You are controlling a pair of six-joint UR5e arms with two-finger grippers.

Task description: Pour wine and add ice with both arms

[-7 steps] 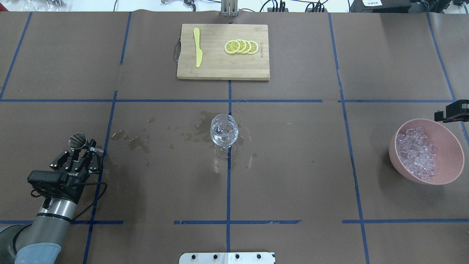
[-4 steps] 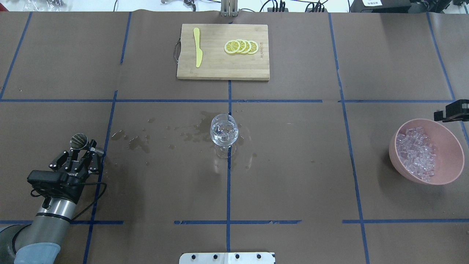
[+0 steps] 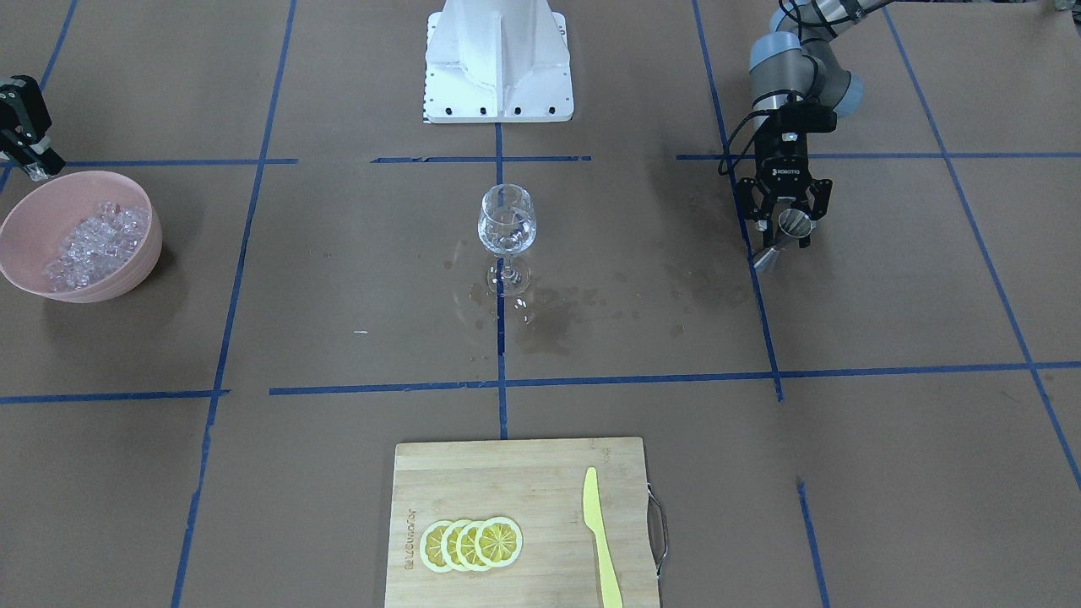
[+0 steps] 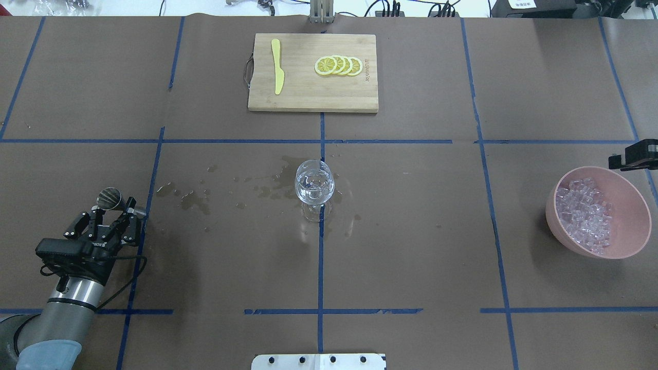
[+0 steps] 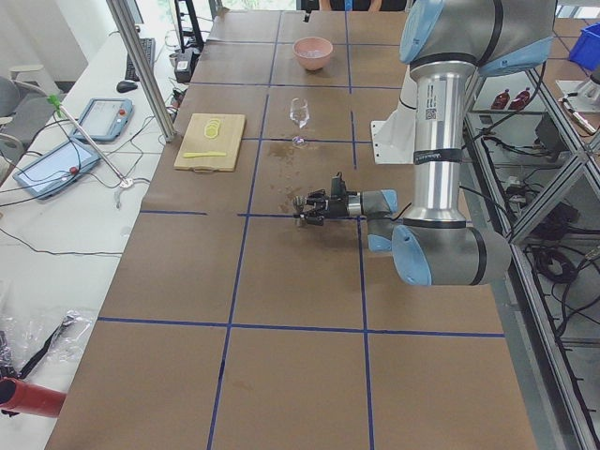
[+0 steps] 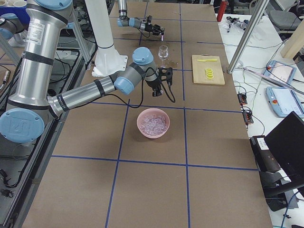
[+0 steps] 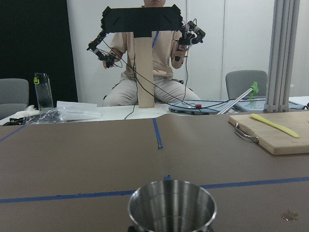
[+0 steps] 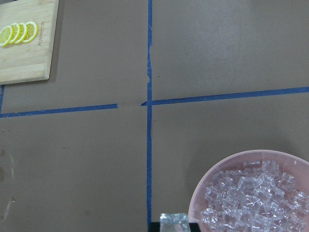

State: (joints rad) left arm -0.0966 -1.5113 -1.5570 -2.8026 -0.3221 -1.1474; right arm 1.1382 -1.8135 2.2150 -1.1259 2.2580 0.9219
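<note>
Nearest the robot, the left gripper (image 4: 111, 209) sits low over the table (image 4: 411, 231). Its jaws are spread wide on either side of the steel jigger (image 4: 109, 197), which stands upright and looks empty from the wrist view. Farther out, at the centre, the wine glass (image 4: 314, 186) holds the wine (image 3: 507, 235), a shallow, almost colourless pool. Wet stains (image 4: 195, 201) dot the paper between glass and jigger. The pour therefore looks done. Whether any cubes are in the glass cannot be told. Off to the robot's right, the right gripper (image 3: 34, 165) hovers just beside the pink bowl (image 4: 629, 210) and appears pinched on a single ice cube (image 8: 174, 220). The rest of the ice (image 4: 583, 216) lies heaped in the bowl, well apart from the glass, so carrying it across looks like the work left. Farthest off, the cutting board (image 4: 298, 97) carries lemon slices (image 4: 339, 66) and a yellow knife (image 4: 277, 67).
</note>
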